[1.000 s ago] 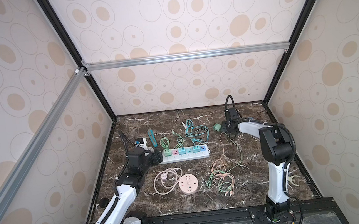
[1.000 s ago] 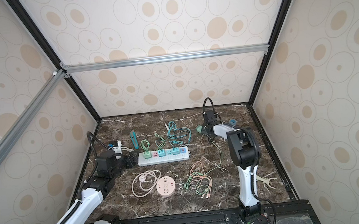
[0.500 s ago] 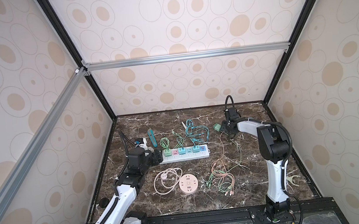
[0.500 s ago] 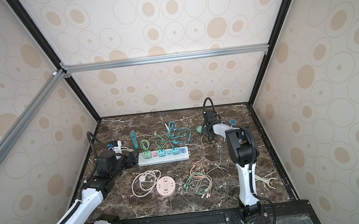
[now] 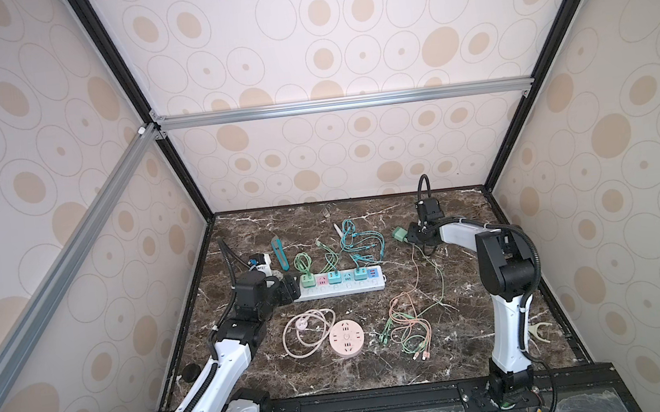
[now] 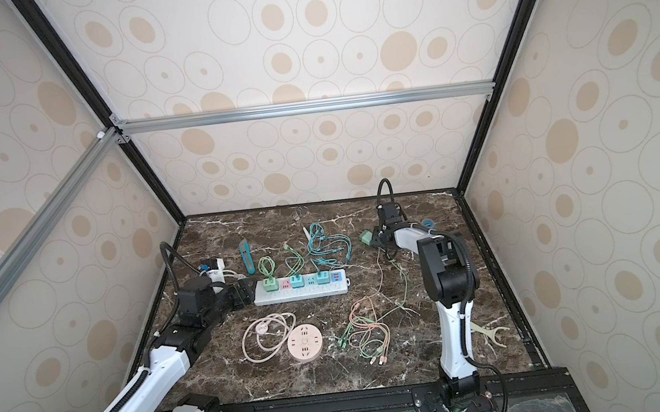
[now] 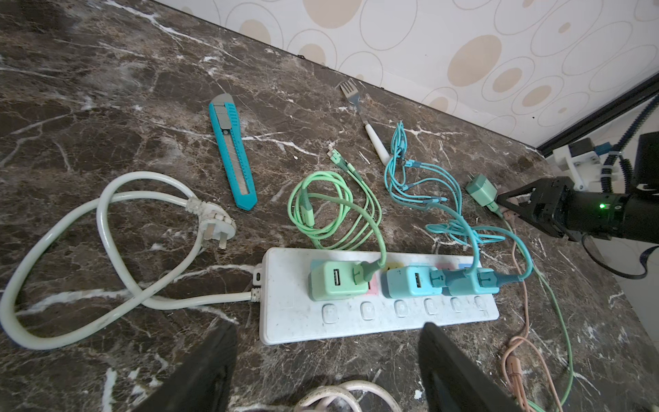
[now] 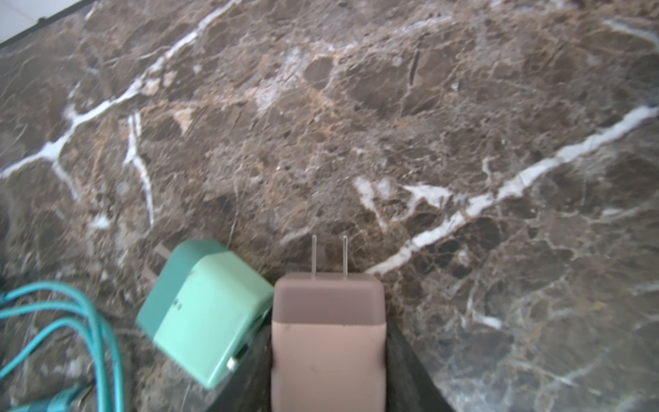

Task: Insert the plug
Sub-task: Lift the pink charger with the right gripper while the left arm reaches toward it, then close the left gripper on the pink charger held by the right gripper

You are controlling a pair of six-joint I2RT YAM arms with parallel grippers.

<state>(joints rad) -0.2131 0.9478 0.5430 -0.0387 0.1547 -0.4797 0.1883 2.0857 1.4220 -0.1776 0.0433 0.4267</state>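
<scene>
A white power strip [image 5: 339, 289] [image 6: 302, 291] [image 7: 374, 314] lies mid-table with three green and teal chargers plugged in; a pink socket [image 5: 322, 279] shows bare between them. My left gripper [image 5: 293, 292] [image 7: 328, 335] stands open at the strip's left end, nothing between its fingers. At the back right, my right gripper [image 5: 411, 235] [image 6: 377, 237] is shut on a pink plug [image 8: 328, 339], whose two prongs point away from the camera over the marble. A loose green plug [image 8: 207, 310] [image 5: 399, 234] lies right beside it, touching the gripper's side.
A teal utility knife [image 5: 279, 254] and a fork [image 7: 360, 110] lie behind the strip. A round pink socket [image 5: 347, 337], a coiled pink cord [image 5: 304, 331] and tangled thin cables [image 5: 407, 324] lie in front. The strip's white cord and plug [image 7: 214, 224] loop at the left.
My right gripper's jaws have closed onto the pink plug, and that arm's elbow has hardly moved. The left arm has not moved.
</scene>
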